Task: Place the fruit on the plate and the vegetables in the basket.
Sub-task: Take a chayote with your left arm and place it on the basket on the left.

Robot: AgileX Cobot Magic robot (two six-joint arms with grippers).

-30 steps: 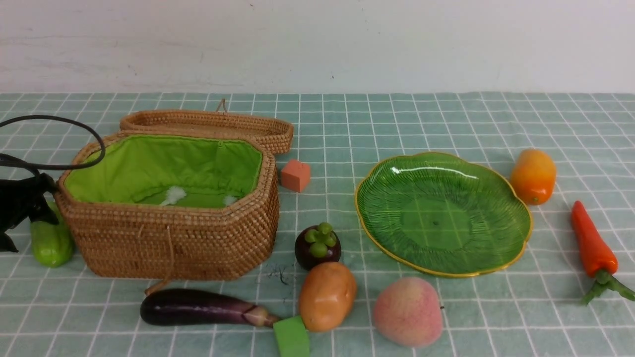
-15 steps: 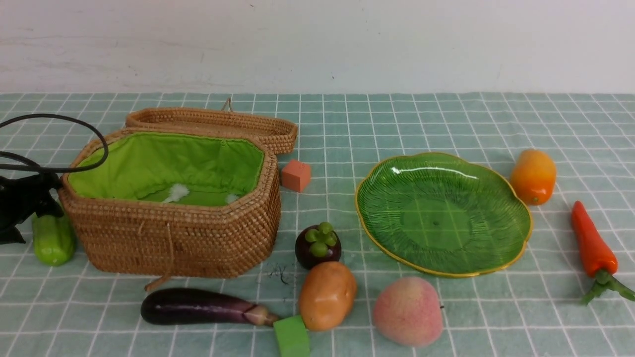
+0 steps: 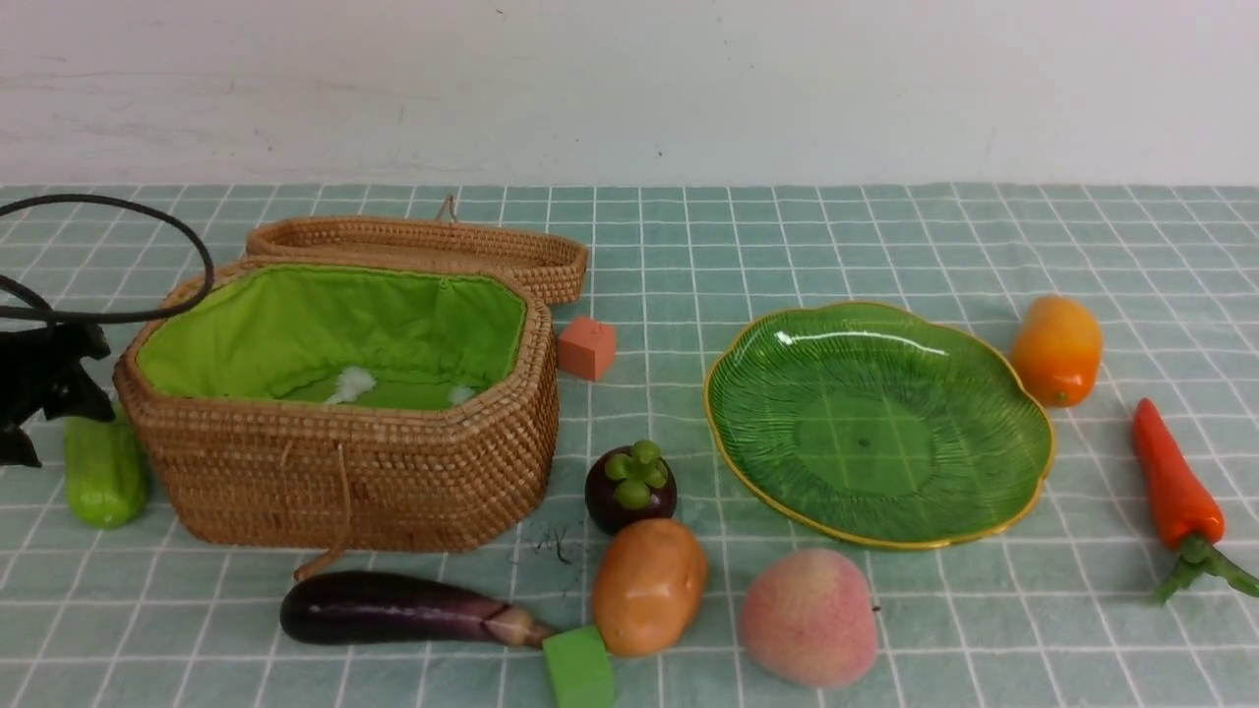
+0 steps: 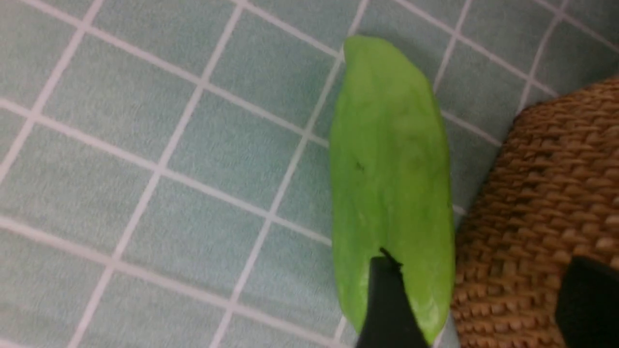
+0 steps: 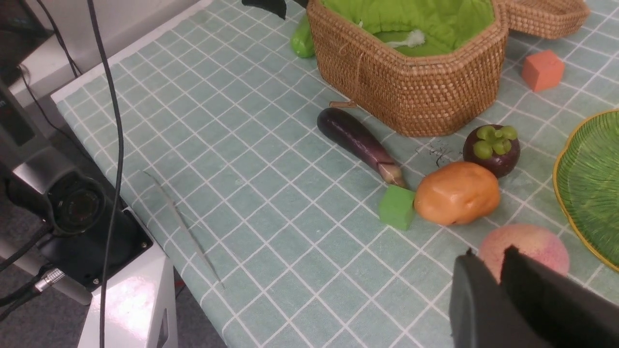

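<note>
The wicker basket [image 3: 344, 472] stands open at the left, its green lining bare. A green cucumber [image 3: 103, 474] lies against its left wall. My left gripper [image 3: 54, 431] hangs open over the cucumber's far end. In the left wrist view one finger [image 4: 387, 304] overlaps the cucumber [image 4: 391, 169] and the other is over the basket wall [image 4: 532, 208]. The green plate [image 3: 984, 393] is bare. Mangosteen [image 3: 629, 487], potato [image 3: 649, 587], peach [image 3: 809, 617] and eggplant [image 3: 393, 610] lie in front; mango [image 3: 1057, 349] and carrot [image 3: 1175, 487] lie right. My right gripper [image 5: 489, 256] is shut, raised short of the peach [image 5: 537, 249].
The basket's lid [image 3: 418, 246] lies flipped back behind it. A salmon cube [image 3: 586, 346] sits between basket and plate. A green cube [image 3: 578, 669] touches the potato at the front edge. A black cable [image 3: 148, 211] loops over the basket's left corner.
My left gripper has risen a little off the cucumber, and its cable loop sits higher. The basket has shifted slightly to the right. The cucumber still lies on the cloth.
</note>
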